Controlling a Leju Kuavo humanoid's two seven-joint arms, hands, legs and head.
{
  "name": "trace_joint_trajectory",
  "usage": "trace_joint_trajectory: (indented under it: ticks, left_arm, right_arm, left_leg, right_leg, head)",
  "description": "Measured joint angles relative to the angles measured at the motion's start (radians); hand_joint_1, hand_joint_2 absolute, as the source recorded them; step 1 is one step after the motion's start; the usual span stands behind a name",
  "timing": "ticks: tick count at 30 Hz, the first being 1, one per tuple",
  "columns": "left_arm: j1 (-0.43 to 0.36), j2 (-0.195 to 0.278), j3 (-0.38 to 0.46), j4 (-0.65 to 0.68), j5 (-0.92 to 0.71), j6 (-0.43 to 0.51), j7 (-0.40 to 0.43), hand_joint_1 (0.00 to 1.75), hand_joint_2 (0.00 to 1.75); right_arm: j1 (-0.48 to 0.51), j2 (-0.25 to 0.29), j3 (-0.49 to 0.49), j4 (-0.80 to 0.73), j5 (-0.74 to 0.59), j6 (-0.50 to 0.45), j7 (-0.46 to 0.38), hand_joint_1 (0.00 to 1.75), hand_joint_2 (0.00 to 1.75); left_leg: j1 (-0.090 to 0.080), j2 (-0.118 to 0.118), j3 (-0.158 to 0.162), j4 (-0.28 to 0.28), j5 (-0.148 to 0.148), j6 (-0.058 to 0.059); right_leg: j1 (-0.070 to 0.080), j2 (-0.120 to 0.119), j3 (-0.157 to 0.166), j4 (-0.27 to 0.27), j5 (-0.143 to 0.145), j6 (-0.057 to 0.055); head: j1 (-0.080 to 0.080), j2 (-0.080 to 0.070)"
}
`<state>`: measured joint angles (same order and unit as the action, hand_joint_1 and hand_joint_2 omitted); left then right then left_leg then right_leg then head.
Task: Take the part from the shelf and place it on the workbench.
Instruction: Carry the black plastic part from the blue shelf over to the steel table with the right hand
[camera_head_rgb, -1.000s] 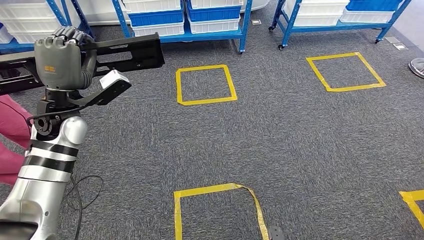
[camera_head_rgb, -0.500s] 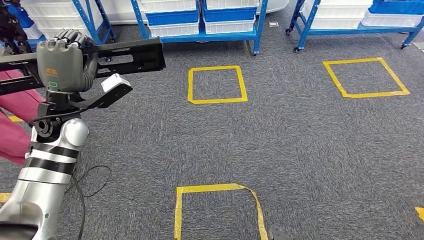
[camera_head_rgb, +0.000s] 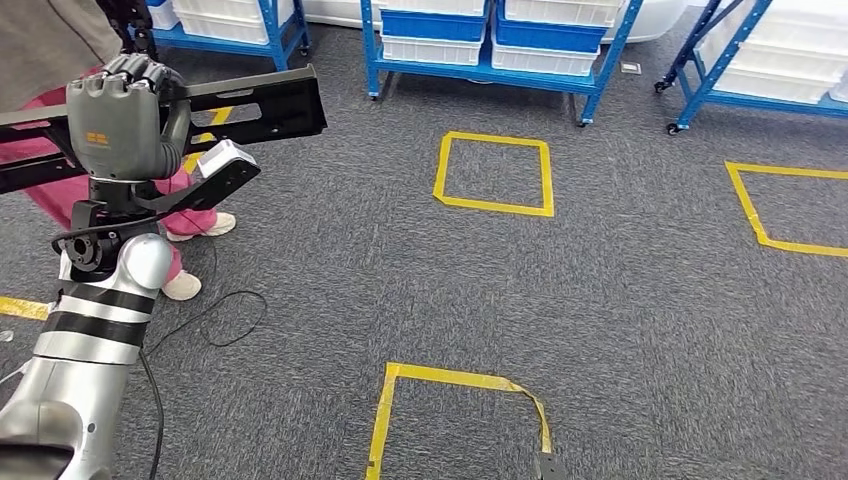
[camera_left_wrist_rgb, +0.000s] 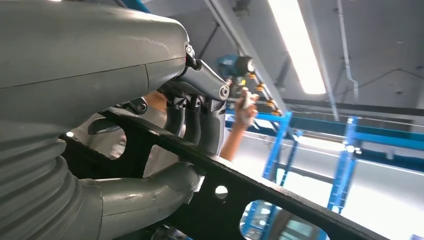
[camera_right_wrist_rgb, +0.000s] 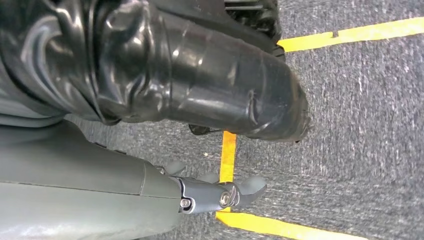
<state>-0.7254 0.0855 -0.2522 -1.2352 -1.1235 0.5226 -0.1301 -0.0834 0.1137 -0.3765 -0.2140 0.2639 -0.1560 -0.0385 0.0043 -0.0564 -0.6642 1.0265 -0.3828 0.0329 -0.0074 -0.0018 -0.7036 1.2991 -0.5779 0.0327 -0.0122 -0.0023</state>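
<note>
Shelves: blue racks (camera_head_rgb: 490, 70) along far edge of carpet; they carry white bins (camera_head_rgb: 430, 48) and blue bins (camera_head_rgb: 435, 22); contents can't be seen from this angle.
Left arm: silver, raised in front of body on left side of head view; wrist upright, left hand (camera_head_rgb: 122, 125) at top.
Left hand fingers: curled tight round the part; in wrist view dark fingers (camera_left_wrist_rgb: 197, 117) wrap over the bar's top edge, thick thumb below it.
Part: long black flat bar (camera_head_rgb: 250, 108) w/ cut-out holes, held roughly level, sticking out both sides of the fist; longer end points toward robot's right; up in the air, above the floor.
Right hand: (camera_right_wrist_rgb: 150, 195) hangs low beside body, over carpet and yellow tape; fingers look loosely apart, nothing in them.
Floor: grey carpet (camera_head_rgb: 600, 300) w/ yellow tape squares (camera_head_rgb: 495, 172); black cable (camera_head_rgb: 215, 320) lying near left arm.
Person: pink trousers, light shoes (camera_head_rgb: 195, 228), standing just behind the held bar.
</note>
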Motion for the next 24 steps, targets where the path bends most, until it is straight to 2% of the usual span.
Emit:
trace_joint_trajectory:
  ticks: [1, 2, 4, 5, 7, 8, 10, 11, 12, 13, 14, 15, 16, 18, 19, 20, 21, 22, 23, 24]
  left_arm:
    - [0.001, 0.0, 0.0, 0.0, 0.0, 0.0, 0.0, 1.75, 1.75]
    - [0.002, 0.0, 0.0, 0.0, 0.0, 0.0, 0.0, 1.75, 1.75]
    - [0.0, 0.0, 0.0, 0.0, 0.0, 0.0, 0.0, 1.75, 1.75]
    - [-0.001, 0.0, 0.0, 0.0, -0.001, 0.0, 0.0, 1.75, 1.75]
    - [-0.002, 0.002, 0.0, 0.0, -0.001, 0.0, -0.001, 1.75, 1.75]
    - [-0.002, 0.004, 0.0, 0.0, -0.001, 0.0, -0.001, 1.75, 1.75]
    - [-0.006, 0.007, 0.0, 0.0, -0.002, 0.0, -0.001, 1.75, 1.75]
    - [-0.007, 0.007, -0.001, 0.0, -0.003, 0.0, -0.001, 1.75, 1.75]
    - [-0.008, 0.007, -0.003, 0.001, -0.003, 0.0, -0.001, 1.75, 1.75]
    - [-0.007, 0.006, -0.004, 0.002, -0.003, 0.0, -0.002, 1.75, 1.75]
    - [-0.007, 0.006, -0.005, 0.003, -0.003, 0.0, -0.002, 1.75, 1.75]
    - [-0.006, 0.006, -0.006, 0.004, -0.003, 0.001, -0.002, 1.75, 1.75]
    - [-0.006, 0.006, -0.006, 0.005, -0.003, 0.001, -0.003, 1.75, 1.75]
    - [-0.009, 0.006, -0.006, 0.005, -0.003, 0.001, -0.003, 1.75, 1.75]
    - [-0.011, 0.006, -0.007, 0.005, -0.003, 0.001, -0.004, 1.75, 1.75]
    - [-0.013, 0.006, -0.007, 0.005, -0.004, 0.001, -0.004, 1.75, 1.75]
    - [-0.013, 0.006, -0.008, 0.005, -0.004, 0.002, -0.004, 1.75, 1.75]
    - [-0.014, 0.006, -0.007, 0.005, -0.005, 0.002, -0.005, 1.75, 1.75]
    - [-0.014, 0.007, -0.007, 0.005, -0.006, 0.002, -0.005, 1.75, 1.75]
    - [-0.016, 0.007, -0.007, 0.004, -0.006, 0.002, -0.005, 1.75, 1.75]
  right_arm:
    - [0.0, 0.0, 0.0, 0.0, 0.0, 0.0, 0.0, 0.0, 0.0]
    - [-0.001, 0.0, 0.0, 0.0, 0.0, 0.0, 0.0, 0.0, 0.0]
    - [-0.002, -0.001, 0.0, 0.0, 0.001, 0.0, -0.002, 0.0, 0.0]
    - [-0.002, -0.002, 0.0, 0.0, 0.002, 0.0, -0.004, 0.0, 0.0]
    - [-0.004, -0.001, 0.0, 0.0, 0.003, 0.0, -0.006, 0.0, 0.0]
    - [-0.005, -0.001, 0.0, 0.0, 0.004, 0.0, -0.007, 0.0, 0.0]
    - [-0.006, 0.001, 0.0, -0.001, 0.005, 0.0, -0.008, 0.0, 0.0]
    - [-0.006, 0.001, -0.001, -0.001, 0.006, 0.0, -0.008, 0.0, 0.0]
    - [-0.004, 0.001, -0.001, -0.001, 0.007, 0.0, -0.008, 0.0, 0.0]
    - [-0.003, 0.0, -0.001, -0.001, 0.008, 0.0, -0.008, 0.0, 0.0]
    - [-0.003, 0.0, -0.001, 0.0, 0.009, 0.0, -0.008, 0.0, 0.0]
    - [-0.003, -0.001, -0.002, 0.0, 0.009, 0.0, -0.008, 0.0, 0.0]
    - [-0.003, -0.001, -0.002, 0.0, 0.009, 0.0, -0.008, 0.0, 0.0]
    - [-0.004, -0.001, -0.002, -0.001, 0.01, 0.001, -0.009, 0.0, 0.0]
    - [-0.005, -0.001, -0.002, -0.001, 0.01, 0.002, -0.009, 0.0, 0.0]
    - [-0.005, -0.002, -0.002, -0.001, 0.01, 0.002, -0.009, 0.0, 0.0]
    - [-0.006, -0.002, -0.002, 0.0, 0.011, 0.003, -0.009, 0.0, 0.0]
    - [-0.006, -0.003, -0.002, 0.0, 0.011, 0.003, -0.008, 0.0, 0.0]
    - [-0.007, -0.003, -0.002, -0.001, 0.012, 0.003, -0.008, 0.0, 0.0]
    - [-0.008, -0.003, -0.002, -0.001, 0.012, 0.003, -0.008, 0.0, 0.0]
  left_leg:
    - [0.0, -0.014, -0.001, 0.0, 0.002, -0.002]
    - [0.001, -0.029, -0.002, 0.0, 0.005, -0.005]
    - [-0.001, -0.052, -0.006, 0.001, 0.011, -0.014]
    - [-0.002, -0.061, -0.009, 0.001, 0.014, -0.02]
    - [-0.001, -0.076, -0.014, -0.002, 0.022, -0.032]
    - [-0.001, -0.067, -0.018, 0.0, 0.02, -0.038]
    - [-0.003, -0.016, -0.042, 0.051, -0.014, -0.047]
    - [-0.002, 0.017, -0.066, 0.107, -0.047, -0.051]
    - [0.001, 0.034, -0.096, 0.176, -0.081, -0.056]
    - [0.004, 0.042, -0.124, 0.238, -0.106, -0.06]
    - [0.006, 0.046, -0.14, 0.276, -0.116, -0.063]
    - [0.009, 0.049, -0.136, 0.275, -0.108, -0.065]
    - [0.011, 0.057, -0.112, 0.234, -0.084, -0.066]
    - [0.008, 0.1, -0.036, 0.101, -0.032, -0.065]
    - [0.005, 0.116, -0.009, 0.052, -0.019, -0.062]
    - [0.001, 0.126, 0.004, 0.026, -0.015, -0.057]
    - [-0.003, 0.121, 0.004, 0.02, -0.019, -0.05]
    - [-0.003, 0.106, 0.0, 0.019, -0.017, -0.043]
    - [-0.003, 0.092, -0.001, 0.016, -0.015, -0.036]
    - [-0.001, 0.079, -0.003, 0.014, -0.012, -0.029]
  right_leg:
    - [-0.001, 0.006, 0.028, -0.058, 0.026, 0.007]
    - [-0.003, 0.023, 0.065, -0.135, 0.056, 0.013]
    - [-0.004, 0.051, 0.121, -0.247, 0.095, 0.011]
    - [-0.003, 0.057, 0.132, -0.266, 0.101, 0.006]
    - [-0.001, 0.038, 0.135, -0.268, 0.107, -0.006]
    - [-0.003, 0.029, 0.135, -0.27, 0.111, -0.012]
    - [-0.01, 0.008, 0.136, -0.274, 0.117, -0.024]
    - [-0.01, -0.003, 0.136, -0.274, 0.117, -0.027]
    - [-0.009, -0.014, 0.136, -0.274, 0.117, -0.03]
    - [-0.009, -0.027, 0.136, -0.274, 0.116, -0.031]
    - [-0.009, -0.041, 0.136, -0.274, 0.116, -0.031]
    - [-0.009, -0.054, 0.136, -0.274, 0.115, -0.031]
    - [-0.01, -0.067, 0.137, -0.273, 0.113, -0.031]
    - [-0.005, -0.09, 0.142, -0.272, 0.107, -0.025]
    - [0.0, -0.1, 0.145, -0.271, 0.103, -0.02]
    - [0.005, -0.11, 0.146, -0.272, 0.1, -0.015]
    - [0.009, -0.121, 0.147, -0.273, 0.098, -0.012]
    - [0.01, -0.132, 0.149, -0.274, 0.096, -0.009]
    - [0.008, -0.133, 0.148, -0.272, 0.092, -0.005]
    - [0.006, -0.115, 0.141, -0.259, 0.083, -0.003]
  head:
    - [0.0, 0.0]
    - [0.0, 0.0]
    - [-0.001, 0.0]
    - [-0.001, 0.0]
    - [-0.002, 0.0]
    - [-0.003, 0.0]
    - [-0.011, 0.0]
    - [-0.015, 0.0]
    - [-0.018, 0.0]
    - [-0.018, 0.0]
    - [-0.018, 0.0]
    - [-0.019, 0.0]
    - [-0.019, 0.0]
    - [-0.019, 0.0]
    - [-0.017, 0.0]
    - [-0.016, 0.0]
    - [-0.014, 0.0]
    - [-0.012, 0.0]
    - [-0.012, 0.0]
    - [-0.012, 0.0]
